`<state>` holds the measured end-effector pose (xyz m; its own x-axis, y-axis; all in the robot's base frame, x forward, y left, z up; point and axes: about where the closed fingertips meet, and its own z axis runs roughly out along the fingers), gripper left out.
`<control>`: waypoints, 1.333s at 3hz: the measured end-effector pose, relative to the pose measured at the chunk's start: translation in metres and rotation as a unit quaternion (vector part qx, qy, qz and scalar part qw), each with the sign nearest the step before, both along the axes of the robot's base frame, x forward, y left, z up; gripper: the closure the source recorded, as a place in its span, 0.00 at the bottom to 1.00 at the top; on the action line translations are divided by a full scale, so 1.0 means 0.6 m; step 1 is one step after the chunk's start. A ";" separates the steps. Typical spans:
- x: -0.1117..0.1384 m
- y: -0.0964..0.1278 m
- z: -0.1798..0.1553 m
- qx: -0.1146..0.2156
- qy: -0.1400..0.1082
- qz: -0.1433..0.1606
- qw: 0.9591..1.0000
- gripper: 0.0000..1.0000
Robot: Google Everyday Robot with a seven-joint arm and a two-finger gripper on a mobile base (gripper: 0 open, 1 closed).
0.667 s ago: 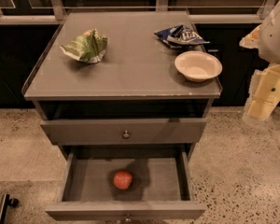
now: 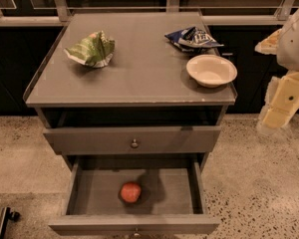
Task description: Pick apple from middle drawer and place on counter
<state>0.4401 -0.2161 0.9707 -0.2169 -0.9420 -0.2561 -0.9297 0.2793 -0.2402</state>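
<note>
Jaws: fully open. The gripper hangs at 3 o'clock of frame, off the cabinet's right side, well apart from the apple.

Nearest, at 6 o'clock: middle drawer is pulled out, apple alone approx mid-floor, clear of all walls. Step in hand, I judge: the reach, w/ grasp not yet begun.

To do it well:
- Bring gripper over the drawer opening & drop straight down. The shut upper drawer sits over the back part, so enter from the 6 o'clock side, not 12.
- Have jaws wide before descent, centre on apple, close gently. Smooth round skin may roll or squirt out.
- Lift vertically till clear of the drawer front.

Farther: counter surface has bare room at centre. White bowl sits at 2 o'clock, blue bag at 1, green bag at 10. Best set-down is mid-surface, away from the rim.
</note>
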 end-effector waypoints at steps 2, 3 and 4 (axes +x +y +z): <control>-0.024 0.018 -0.148 0.080 -0.008 -0.021 0.997 0.00; -0.008 0.027 -0.244 0.116 -0.012 -0.049 0.992 0.00; 0.022 0.024 -0.233 0.118 -0.051 -0.059 0.990 0.00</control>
